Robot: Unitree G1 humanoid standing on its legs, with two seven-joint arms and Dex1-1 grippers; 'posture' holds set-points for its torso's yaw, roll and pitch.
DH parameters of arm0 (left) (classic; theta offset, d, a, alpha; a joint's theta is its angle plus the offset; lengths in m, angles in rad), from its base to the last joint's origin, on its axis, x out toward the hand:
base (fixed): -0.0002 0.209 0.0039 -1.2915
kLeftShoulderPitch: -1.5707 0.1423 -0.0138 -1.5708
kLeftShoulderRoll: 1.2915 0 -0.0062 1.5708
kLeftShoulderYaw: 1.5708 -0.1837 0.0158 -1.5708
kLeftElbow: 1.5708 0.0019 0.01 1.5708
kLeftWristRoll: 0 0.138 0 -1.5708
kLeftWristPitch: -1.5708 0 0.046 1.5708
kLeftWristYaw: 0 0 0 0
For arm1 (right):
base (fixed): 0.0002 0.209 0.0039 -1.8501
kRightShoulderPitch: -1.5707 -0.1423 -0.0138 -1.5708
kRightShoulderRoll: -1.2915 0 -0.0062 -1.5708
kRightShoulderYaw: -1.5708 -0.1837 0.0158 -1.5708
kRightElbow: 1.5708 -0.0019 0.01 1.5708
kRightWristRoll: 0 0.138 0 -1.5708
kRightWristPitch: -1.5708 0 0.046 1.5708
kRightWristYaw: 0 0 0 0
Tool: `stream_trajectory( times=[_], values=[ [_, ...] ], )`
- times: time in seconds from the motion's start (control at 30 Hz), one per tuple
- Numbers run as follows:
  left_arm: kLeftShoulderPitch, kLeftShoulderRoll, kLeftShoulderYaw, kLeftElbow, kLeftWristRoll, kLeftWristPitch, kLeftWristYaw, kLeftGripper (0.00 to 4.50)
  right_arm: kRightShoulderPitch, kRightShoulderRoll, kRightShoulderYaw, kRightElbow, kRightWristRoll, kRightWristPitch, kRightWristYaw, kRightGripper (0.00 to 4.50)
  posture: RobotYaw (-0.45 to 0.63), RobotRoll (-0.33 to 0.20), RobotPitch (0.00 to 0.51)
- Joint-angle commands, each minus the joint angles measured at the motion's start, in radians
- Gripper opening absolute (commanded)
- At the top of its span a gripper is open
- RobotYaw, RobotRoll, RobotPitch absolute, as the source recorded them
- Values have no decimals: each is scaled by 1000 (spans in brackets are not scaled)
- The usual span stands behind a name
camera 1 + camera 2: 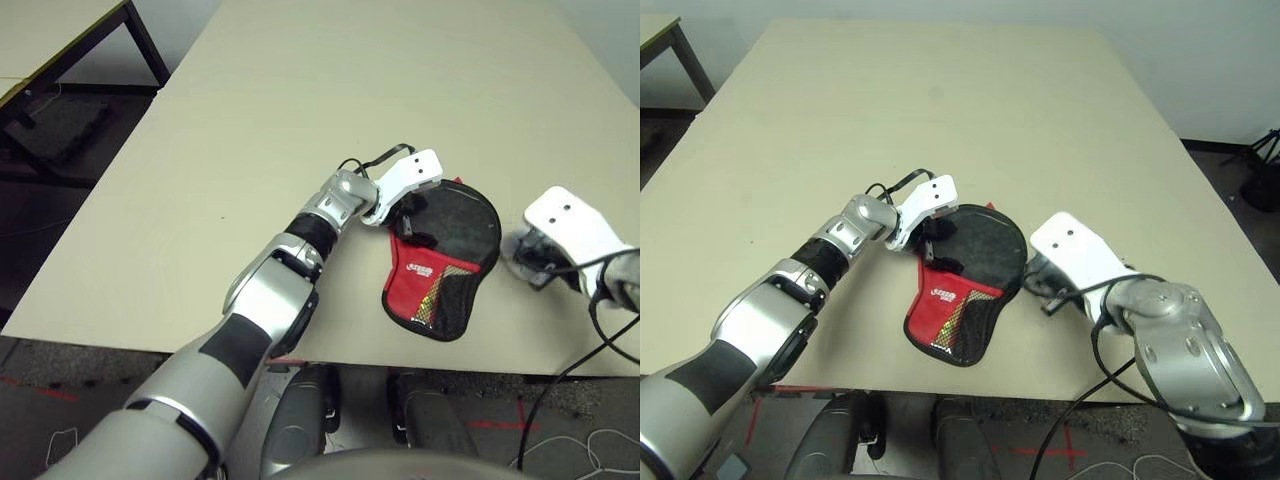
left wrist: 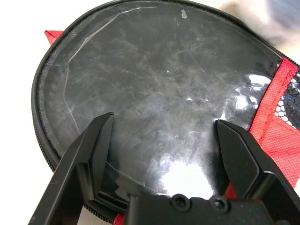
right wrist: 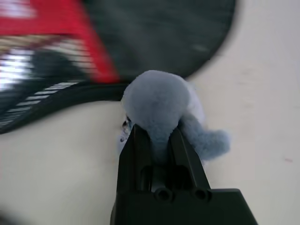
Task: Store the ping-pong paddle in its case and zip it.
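Case flat on table, left gripper spread over it, right gripper pinching grey fuzzy ball.

The left gripper (image 2: 161,154) rests with fingers spread wide on the clear round side of the case (image 1: 445,255), which holds the ping-pong paddle (image 1: 975,250) inside. The right gripper (image 3: 157,136), beside the case's round end, is pressed together on the grey fuzzy ball (image 3: 161,103) above the table (image 1: 300,120).
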Motion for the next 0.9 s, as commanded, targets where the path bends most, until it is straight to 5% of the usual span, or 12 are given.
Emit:
stream_trajectory(
  times=[0.03,0.5,0.9],
  values=[
    [72,3,-75,110,97,38,17,4500,-12,-28,-14,-103,135,87,75,169,-126,0,202],
    [72,1,-71,115,96,26,29,4500,35,-180,-67,-185,389,127,139,169,-125,0,188],
    [79,7,-67,117,96,17,43,4500,31,-161,-115,-139,492,123,96,168,-114,0,175]
  ],
)
